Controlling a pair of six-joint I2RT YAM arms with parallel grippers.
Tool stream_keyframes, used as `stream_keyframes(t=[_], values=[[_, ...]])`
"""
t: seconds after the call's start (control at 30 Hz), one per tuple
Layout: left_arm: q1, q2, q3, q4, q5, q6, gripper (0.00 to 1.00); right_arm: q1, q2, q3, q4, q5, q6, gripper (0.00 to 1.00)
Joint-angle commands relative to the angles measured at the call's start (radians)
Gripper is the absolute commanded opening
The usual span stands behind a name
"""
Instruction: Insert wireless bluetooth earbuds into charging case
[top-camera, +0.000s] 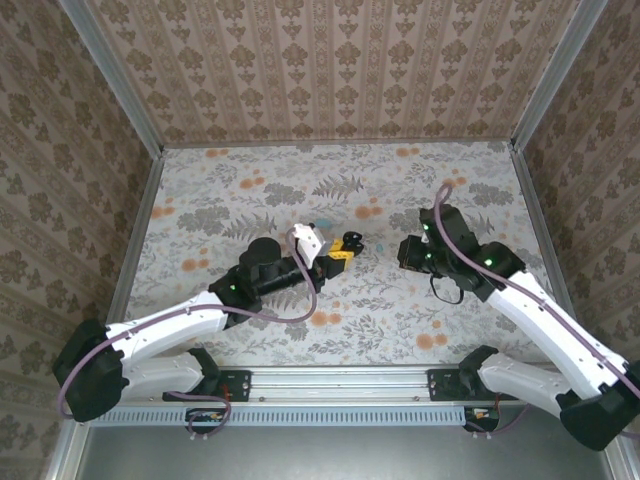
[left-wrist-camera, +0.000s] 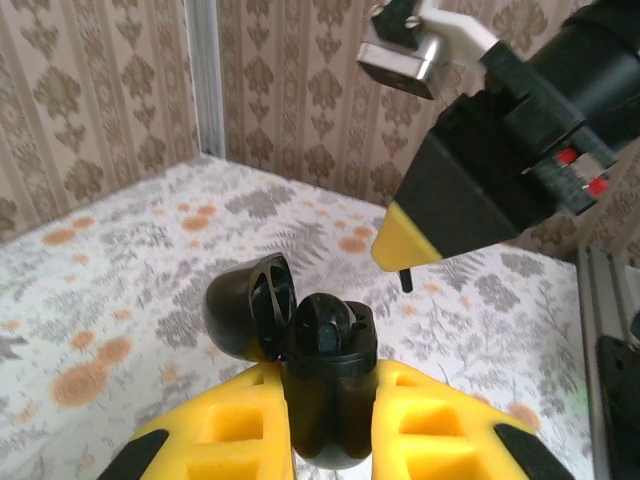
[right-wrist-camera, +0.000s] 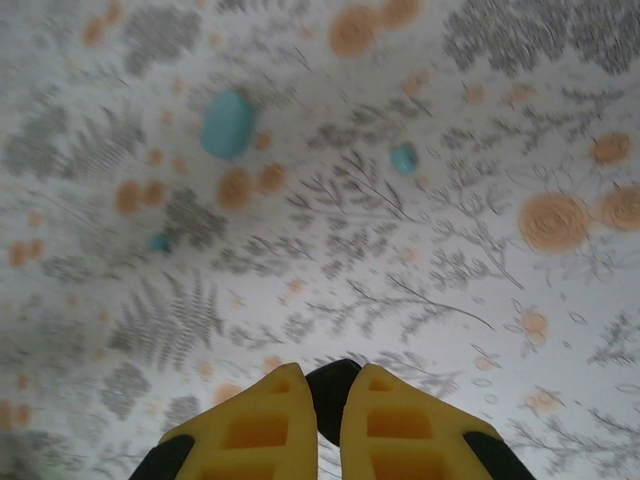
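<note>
Yellow pads (left-wrist-camera: 230, 425) of the left pincer (left-wrist-camera: 330, 385) are squeezing the black case (left-wrist-camera: 325, 345) between them. They are gripping its lower body while its top is sticking out past the fingertips. The lid (left-wrist-camera: 248, 305) is standing hinged open, leaning off to the left of those tips.

Above and to the right of the left pincer, the right pincer (left-wrist-camera: 408, 250) is hanging with its yellow tip pointing down toward the case. It is close to the open top but not touching it. From its own wrist, the right pincer is pinching a black earbud (right-wrist-camera: 331, 385) between its fingertips, pressing in on it from both sides.

Ahead of those tips and well apart from them, a teal earbud (right-wrist-camera: 228, 123) is lying on the flowered tabletop (right-wrist-camera: 480, 300), off to the left. A second teal earbud (right-wrist-camera: 404, 157) is lying ahead and slightly right. Both are blurred, so they are probably earbuds, judging by colour alone.
</note>
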Motion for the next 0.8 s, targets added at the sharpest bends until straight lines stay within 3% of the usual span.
stream_keyframes(t=[0.0,0.33,0.77], values=[[-0.014,0.003,0.012,0.127,-0.067,0.041,0.0,0.012,-0.041,0.03,0.072,-0.01,0.061,0.07],[-0.037,0.039,0.057,0.168,-0.099,0.06,0.0,0.072,-0.015,0.147,0.2,-0.062,0.106,0.07],[-0.041,0.046,0.056,0.218,-0.104,0.048,0.0,0.12,-0.005,0.146,0.333,-0.057,0.174,0.07]])
